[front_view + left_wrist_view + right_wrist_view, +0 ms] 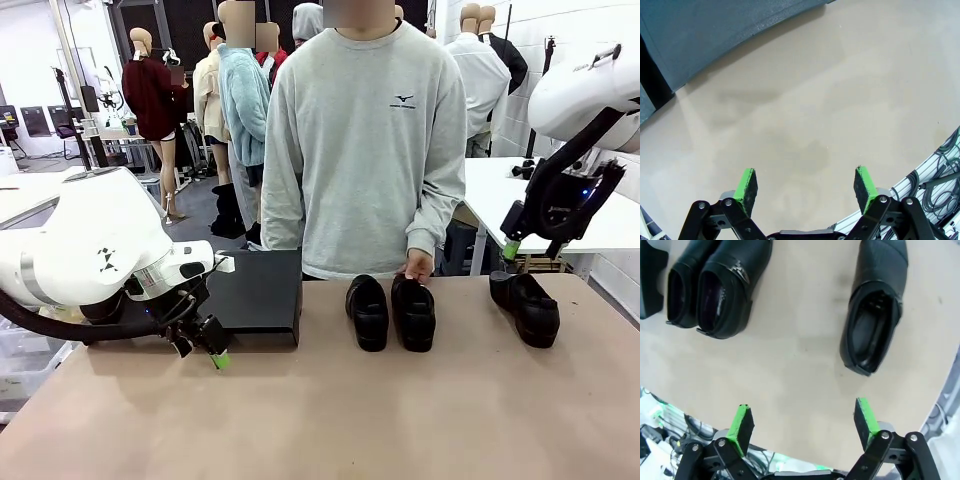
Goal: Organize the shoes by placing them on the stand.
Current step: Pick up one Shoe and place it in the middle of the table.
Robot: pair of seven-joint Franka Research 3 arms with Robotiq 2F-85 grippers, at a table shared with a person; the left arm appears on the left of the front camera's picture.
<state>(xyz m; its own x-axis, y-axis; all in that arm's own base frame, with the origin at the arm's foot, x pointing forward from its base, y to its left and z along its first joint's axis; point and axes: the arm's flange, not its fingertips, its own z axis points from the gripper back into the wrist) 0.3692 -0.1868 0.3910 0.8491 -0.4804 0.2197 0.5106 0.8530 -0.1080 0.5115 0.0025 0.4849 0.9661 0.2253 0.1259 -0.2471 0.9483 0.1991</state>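
Since my left gripper [200, 352] and right gripper [514, 246] both hang released and empty and the stand [255, 295] beside my left carries one shoe, I judge the next pick is not begun: my right should descend onto the lone shoe [525, 307] nearest it.

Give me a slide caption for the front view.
Three shoes wait on the table beside the stand, a person's hand at one, left gripper and right gripper open.
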